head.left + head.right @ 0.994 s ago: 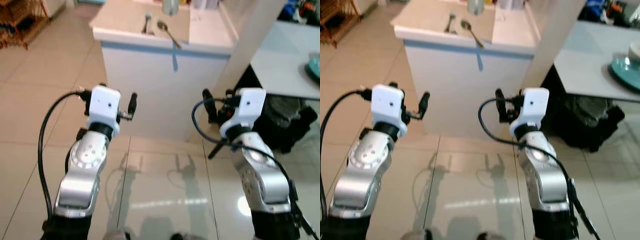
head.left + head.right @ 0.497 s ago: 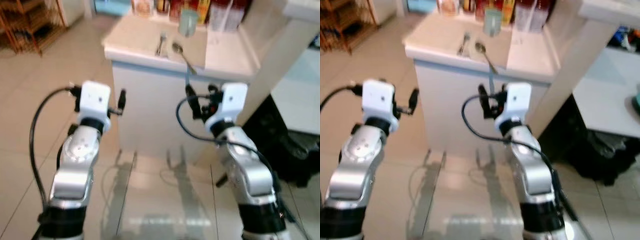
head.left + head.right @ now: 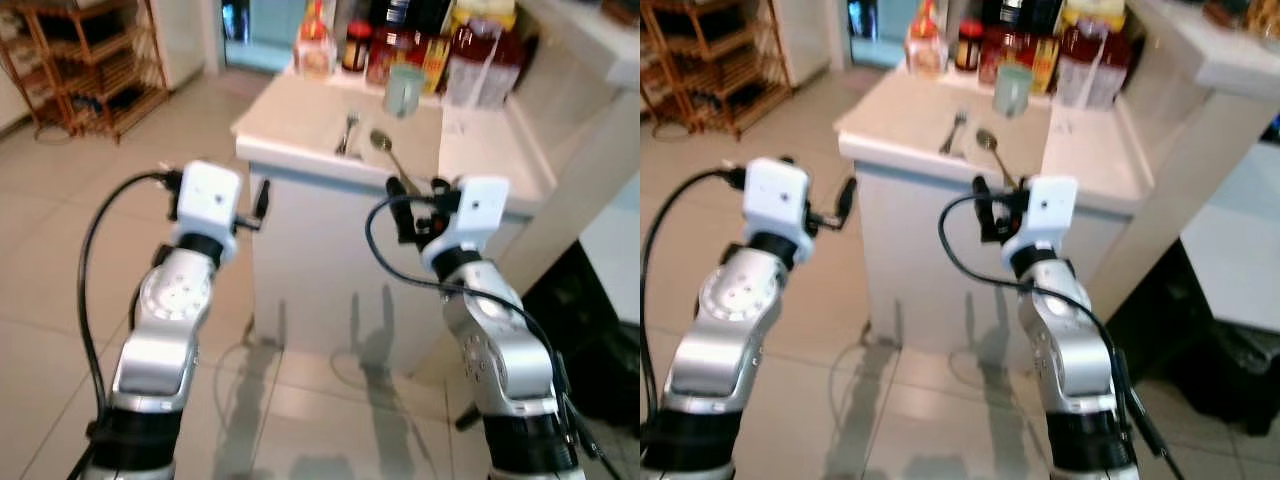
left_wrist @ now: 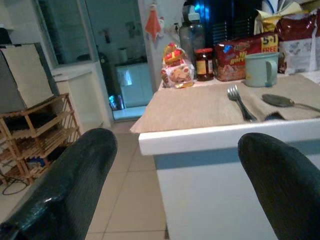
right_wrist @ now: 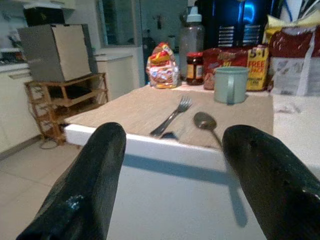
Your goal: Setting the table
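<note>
A fork (image 3: 347, 132) and a spoon (image 3: 390, 155) lie side by side on a beige mat (image 3: 330, 110) on the white counter (image 3: 300, 165). A pale green mug (image 3: 403, 90) stands behind them. Both arms are raised in front of the counter, short of its front edge. My left gripper (image 3: 255, 203) is open and empty, its fingers (image 4: 65, 190) spread wide in the left wrist view. My right gripper (image 3: 418, 205) is open too, holding nothing; it faces the fork (image 5: 172, 116), the spoon (image 5: 206, 122) and the mug (image 5: 230, 84).
Jars, bottles and snack packs (image 3: 400, 40) line the back of the counter. A wooden rack (image 3: 90, 60) stands at the far left on the tiled floor (image 3: 60, 260). A white wall section (image 3: 590, 170) rises to the right of the counter.
The view has shifted up and toward the counter, which now looks nearer, with the items at its back in sight. Both grippers stay open and empty.
</note>
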`<state>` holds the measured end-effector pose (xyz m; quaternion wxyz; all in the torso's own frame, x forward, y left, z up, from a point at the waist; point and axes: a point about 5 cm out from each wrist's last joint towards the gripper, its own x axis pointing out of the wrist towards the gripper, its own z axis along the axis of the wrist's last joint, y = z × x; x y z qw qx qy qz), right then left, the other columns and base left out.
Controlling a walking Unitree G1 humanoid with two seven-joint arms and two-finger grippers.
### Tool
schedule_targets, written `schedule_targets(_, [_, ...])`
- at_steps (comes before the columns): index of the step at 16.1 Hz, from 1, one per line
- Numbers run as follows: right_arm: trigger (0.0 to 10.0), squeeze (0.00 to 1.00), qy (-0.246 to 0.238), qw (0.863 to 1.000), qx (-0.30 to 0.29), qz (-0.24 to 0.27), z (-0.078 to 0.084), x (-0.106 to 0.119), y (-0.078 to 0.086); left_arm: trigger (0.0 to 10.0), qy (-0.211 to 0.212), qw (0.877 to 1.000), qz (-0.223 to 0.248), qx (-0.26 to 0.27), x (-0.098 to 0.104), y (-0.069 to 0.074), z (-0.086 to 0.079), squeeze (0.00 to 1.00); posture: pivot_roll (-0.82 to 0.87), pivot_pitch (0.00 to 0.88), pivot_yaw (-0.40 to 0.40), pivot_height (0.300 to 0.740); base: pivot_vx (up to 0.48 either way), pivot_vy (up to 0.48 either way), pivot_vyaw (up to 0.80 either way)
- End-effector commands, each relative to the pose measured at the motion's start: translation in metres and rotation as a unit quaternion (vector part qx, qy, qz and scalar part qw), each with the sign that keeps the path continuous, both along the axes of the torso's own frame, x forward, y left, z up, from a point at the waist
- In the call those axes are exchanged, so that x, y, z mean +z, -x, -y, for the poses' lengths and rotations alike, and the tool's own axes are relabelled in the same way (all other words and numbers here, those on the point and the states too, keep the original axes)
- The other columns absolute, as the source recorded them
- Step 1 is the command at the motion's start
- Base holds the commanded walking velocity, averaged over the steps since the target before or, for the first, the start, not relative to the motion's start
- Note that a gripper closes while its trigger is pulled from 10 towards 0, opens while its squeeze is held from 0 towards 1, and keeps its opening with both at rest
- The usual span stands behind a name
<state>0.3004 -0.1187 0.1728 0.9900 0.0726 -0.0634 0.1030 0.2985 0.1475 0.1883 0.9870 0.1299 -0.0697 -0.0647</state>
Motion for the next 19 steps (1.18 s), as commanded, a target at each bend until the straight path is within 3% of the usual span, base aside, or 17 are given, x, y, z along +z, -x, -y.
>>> schedule_targets(1, [10.0,0.0,0.005,1.0,-0.022,0.002,0.011,0.002,-0.001,10.0,0.0,1.0,0.003,-0.023,0.002,0.001,0.011,0.0,0.09,0.0,-0.085,0.74,0.428,0.0,0.0])
schedule_targets(9, [10.0,0.0,0.01,1.0,-0.021,-0.002,0.013,0.001,0.0,10.0,-0.006,1.0,-0.003,-0.022,-0.003,0.004,0.01,0.0,0.08,0.0,-0.098,0.74,0.42,0.0,0.0])
schedule_targets(11, [10.0,0.0,0.0,1.0,-0.012,0.003,0.015,0.003,0.003,10.0,-0.02,0.999,-0.001,-0.042,-0.004,0.007,0.015,0.0,0.08,0.0,-0.103,0.74,0.0,0.0,0.0])
schedule_targets(12, [10.0,1.0,-0.019,0.999,0.004,0.028,0.017,0.011,0.011,10.0,-0.022,0.998,-0.004,-0.06,-0.006,0.011,0.018,0.0,0.08,0.008,-0.1,0.74,0.0,0.0,0.0])
schedule_targets(15, [10.0,1.0,-0.022,0.999,-0.019,0.039,0.03,0.009,0.023,10.0,-0.023,0.996,0.0,-0.088,-0.008,0.019,0.021,0.0,0.07,0.027,-0.079,0.74,0.0,0.0,0.0])
schedule_targets(19, [10.0,1.0,0.011,0.998,-0.054,0.008,0.049,-0.005,0.042,10.0,-0.024,0.993,-0.003,-0.116,-0.01,0.026,0.028,0.0,0.05,0.048,-0.057,0.74,0.0,0.0,0.0])
